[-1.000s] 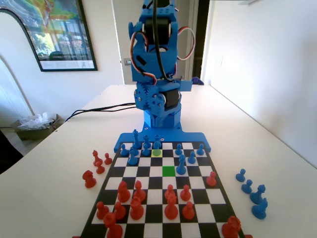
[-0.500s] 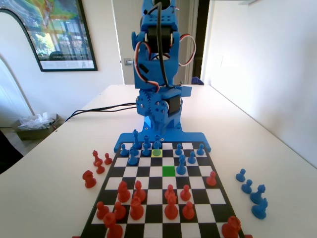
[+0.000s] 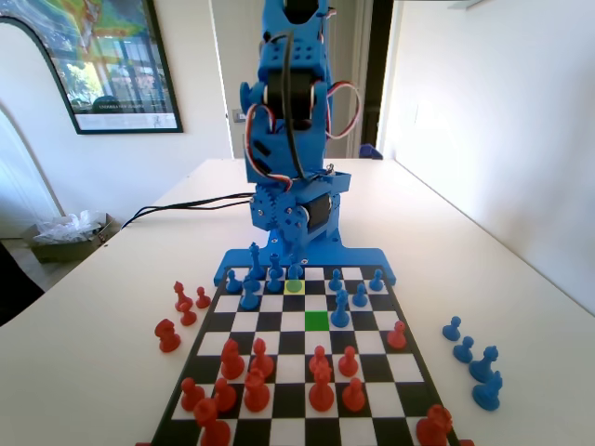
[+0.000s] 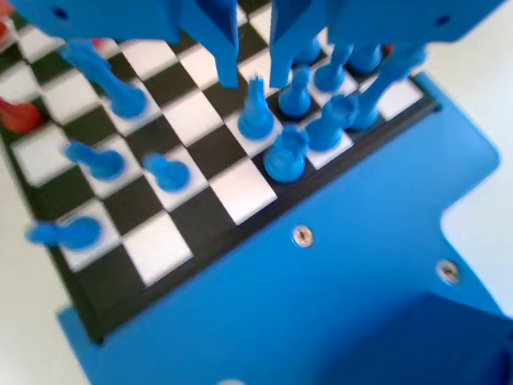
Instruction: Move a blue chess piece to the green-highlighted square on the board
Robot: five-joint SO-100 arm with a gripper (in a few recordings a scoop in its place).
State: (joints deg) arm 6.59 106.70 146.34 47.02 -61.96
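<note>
- Far left in the fixed view: loose red pieces (image 3: pixel 182 299) off the board (image 3: pixel 302 372), resting on the white table (image 3: pixel 93 353).
- Nearer rows of the black-and-white board: crowded with red pieces.
- Toward the far end, just before the blue arm's base: a cluster of blue pieces.
- At the middle: the green-highlighted square (image 3: pixel 316 321), bare, with a paler yellow-green square (image 3: pixel 295 286) two rows beyond and one column to its left.
- At that paler square's far edge: a blue chess piece (image 3: pixel 296 270), small and slim.
- Right of the board: four more captured blue pieces (image 3: pixel 472 360) on the table.
- In the wrist view, blurred: gripper (image 4: pixel 255 80) hanging just above the blue back-row pieces, jaws narrowly parted, nothing between them.
- Just under the tips: a taller pointed blue piece (image 4: pixel 256 111), apart from both jaws.
</note>
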